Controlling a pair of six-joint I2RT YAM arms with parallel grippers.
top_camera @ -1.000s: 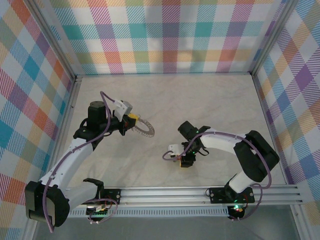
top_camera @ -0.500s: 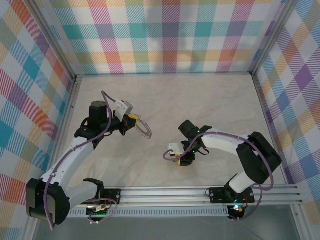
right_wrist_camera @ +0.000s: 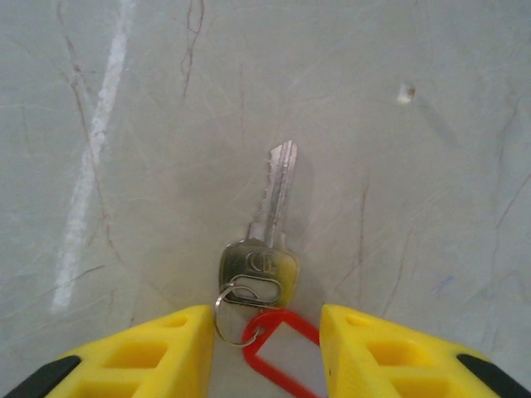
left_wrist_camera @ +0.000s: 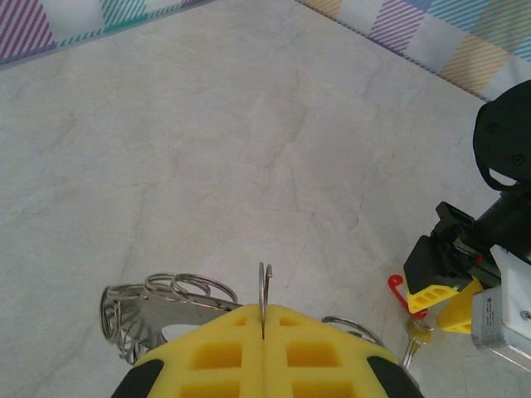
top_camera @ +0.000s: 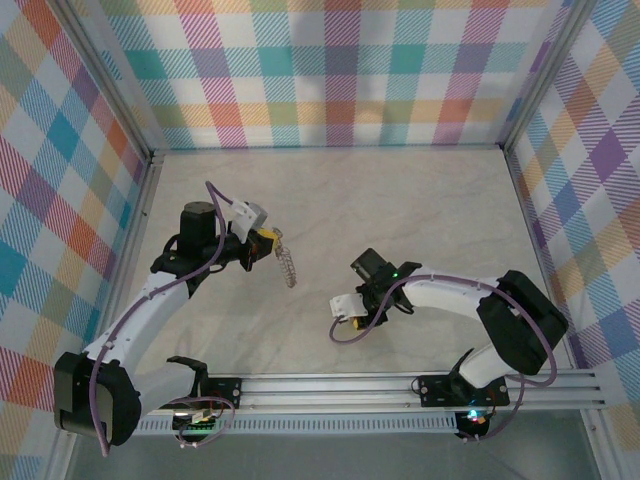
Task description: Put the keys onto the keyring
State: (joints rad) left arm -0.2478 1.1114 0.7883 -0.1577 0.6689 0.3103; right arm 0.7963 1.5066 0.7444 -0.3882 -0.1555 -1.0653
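Note:
My left gripper (left_wrist_camera: pixel 263 325) is shut on the keyring (left_wrist_camera: pixel 264 286), a thin wire loop standing edge-on between the yellow pads, with more silvery loops (left_wrist_camera: pixel 145 303) fanned out behind. From above, the keyring (top_camera: pixel 288 264) hangs from the left gripper (top_camera: pixel 266 240) left of centre. One of the keys (right_wrist_camera: pixel 271 217), silver with a red tag (right_wrist_camera: pixel 284 352), lies flat on the table. My right gripper (right_wrist_camera: pixel 265 332) is open, its fingers (right_wrist_camera: pixel 166 348) on either side of the red tag with small gaps. The left wrist view shows that red tag (left_wrist_camera: pixel 398 290) beside the right gripper (left_wrist_camera: pixel 440 290).
The table is pale marbled stone (top_camera: pixel 400 200) with plaid walls on three sides. An aluminium rail (top_camera: pixel 330 385) with both arm bases runs along the near edge. A white streak (right_wrist_camera: pixel 91 149) marks the table to the left of the key.
The right gripper has moved a little left and toward the near edge, and its jaws have narrowed around the red tag. The left gripper has kept still while the keyring hanging from it has turned more edge-on.

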